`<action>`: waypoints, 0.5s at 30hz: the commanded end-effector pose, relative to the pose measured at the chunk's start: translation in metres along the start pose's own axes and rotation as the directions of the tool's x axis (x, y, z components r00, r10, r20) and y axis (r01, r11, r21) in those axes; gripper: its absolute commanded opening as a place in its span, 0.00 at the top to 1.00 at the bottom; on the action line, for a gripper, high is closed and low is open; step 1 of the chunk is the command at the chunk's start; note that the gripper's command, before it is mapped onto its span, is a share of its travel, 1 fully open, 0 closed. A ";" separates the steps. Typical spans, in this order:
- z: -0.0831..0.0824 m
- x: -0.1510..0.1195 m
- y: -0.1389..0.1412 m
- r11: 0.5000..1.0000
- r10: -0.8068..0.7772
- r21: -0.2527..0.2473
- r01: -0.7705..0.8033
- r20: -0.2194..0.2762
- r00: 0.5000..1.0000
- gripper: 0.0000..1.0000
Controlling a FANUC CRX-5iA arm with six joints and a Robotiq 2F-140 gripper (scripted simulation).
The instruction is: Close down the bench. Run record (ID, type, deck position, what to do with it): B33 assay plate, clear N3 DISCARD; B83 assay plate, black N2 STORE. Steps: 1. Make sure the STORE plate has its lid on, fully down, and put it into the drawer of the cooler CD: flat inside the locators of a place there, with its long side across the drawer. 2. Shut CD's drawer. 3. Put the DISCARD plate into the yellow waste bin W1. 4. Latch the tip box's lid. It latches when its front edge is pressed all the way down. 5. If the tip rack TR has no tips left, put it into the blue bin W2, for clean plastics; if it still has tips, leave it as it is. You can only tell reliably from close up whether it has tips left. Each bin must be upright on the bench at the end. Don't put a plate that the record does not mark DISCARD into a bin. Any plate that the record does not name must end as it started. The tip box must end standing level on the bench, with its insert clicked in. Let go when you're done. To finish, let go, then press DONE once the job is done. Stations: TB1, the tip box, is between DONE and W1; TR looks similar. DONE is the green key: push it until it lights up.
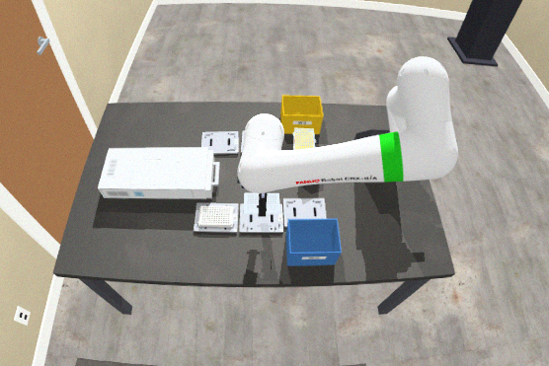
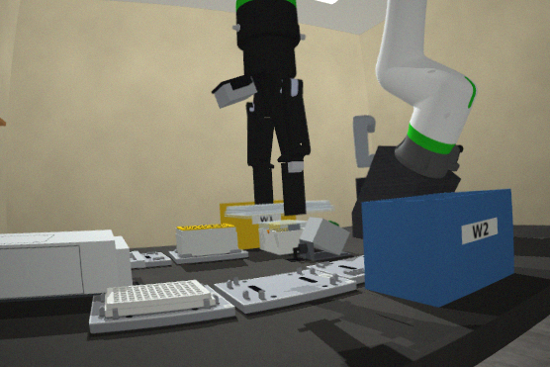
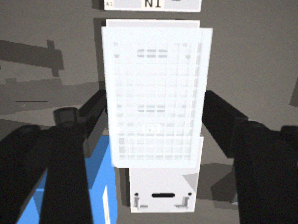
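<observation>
The hand (image 2: pixel 278 211) is closed on the clear plate (image 2: pixel 277 209), one finger on each long side, and carries it level in the air above the desk (image 2: pixel 277 329). The wrist view shows the plate (image 3: pixel 156 95) running lengthwise away from the camera, its long axis in line with the gap between the fingers. Below it sits a bare plate holder (image 3: pixel 161 192), so the plate is off its place.

The yellow bin (image 1: pixel 301 112) lies on the far side of the hand, by the back edge of the desk, and near to it. The blue bin (image 1: pixel 314 242) lies on the near side, just right of the bare holder.

Judgement: the carry must go away from the blue bin, toward the far edge, with the plate's long axis fitted to the yellow bin's opening before release
</observation>
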State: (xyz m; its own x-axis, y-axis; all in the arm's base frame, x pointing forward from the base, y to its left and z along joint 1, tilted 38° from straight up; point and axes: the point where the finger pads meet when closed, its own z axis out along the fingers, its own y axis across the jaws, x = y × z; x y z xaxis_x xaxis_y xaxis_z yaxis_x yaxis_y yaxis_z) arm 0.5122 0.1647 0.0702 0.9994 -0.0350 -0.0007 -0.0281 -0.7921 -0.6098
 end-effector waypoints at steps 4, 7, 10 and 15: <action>-0.010 0.001 0.000 1.000 0.000 0.000 0.000 -0.001 1.000 0.90; -0.014 0.001 0.000 1.000 0.000 0.000 0.000 -0.001 1.000 0.90; -0.018 0.001 0.000 1.000 0.000 0.000 0.000 -0.001 1.000 0.90; -0.022 0.000 0.000 1.000 0.000 0.000 0.000 -0.001 1.000 0.90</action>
State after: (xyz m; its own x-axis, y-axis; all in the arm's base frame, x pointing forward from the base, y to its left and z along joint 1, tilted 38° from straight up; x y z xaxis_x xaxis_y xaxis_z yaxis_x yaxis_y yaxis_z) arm 0.5119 0.1539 0.0842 0.9994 -0.0350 -0.0007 -0.0281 -0.7921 -0.6098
